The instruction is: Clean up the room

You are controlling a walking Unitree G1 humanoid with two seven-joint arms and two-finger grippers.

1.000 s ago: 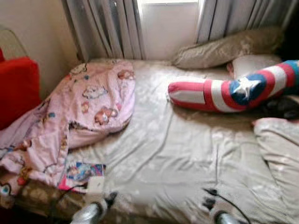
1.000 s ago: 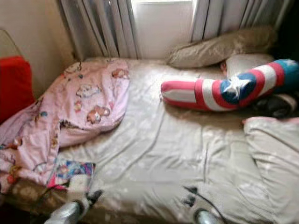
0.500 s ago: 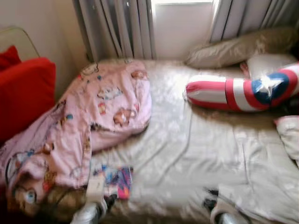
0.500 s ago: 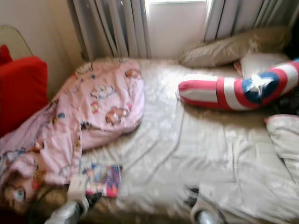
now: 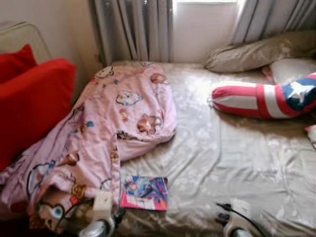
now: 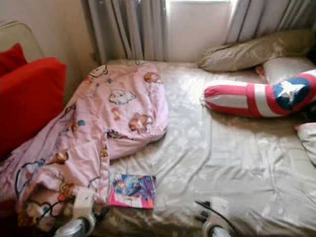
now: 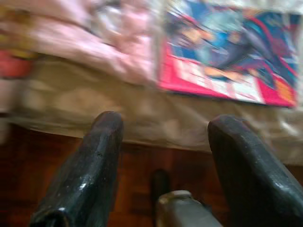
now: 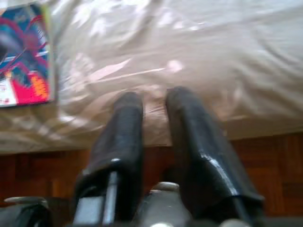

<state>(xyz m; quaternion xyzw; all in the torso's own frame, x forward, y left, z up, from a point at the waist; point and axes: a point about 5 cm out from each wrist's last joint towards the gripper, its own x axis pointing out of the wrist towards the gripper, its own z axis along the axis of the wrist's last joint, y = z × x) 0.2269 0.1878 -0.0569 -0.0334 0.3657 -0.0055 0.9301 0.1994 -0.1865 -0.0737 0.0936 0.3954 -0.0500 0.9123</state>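
A crumpled pink cartoon blanket point(image 5: 118, 123) lies over the left part of the bed and hangs off its near corner. A colourful magazine point(image 5: 145, 192) lies flat on the beige sheet point(image 5: 222, 148) near the front edge, just beside the blanket. My left gripper point(image 7: 168, 120) hovers open above the bed edge, with the magazine point(image 7: 227, 52) just beyond its fingers. Low at the front edge, my right gripper point(image 8: 154, 94) is shut with nothing in it, and the magazine point(image 8: 23, 56) lies off to one side.
A red, white and blue star pillow point(image 5: 266, 98) lies at the right of the bed. A beige pillow point(image 5: 256, 49) rests under the window. Red cushions point(image 5: 29, 98) stand at the left. Grey curtains point(image 5: 133, 29) hang behind. Wooden floor point(image 8: 265, 161) shows under the bed edge.
The camera has swung to the left, so the whole scene has slid right and the red cushions and the magazine show more fully. Both grippers stay low at the bed's front edge.
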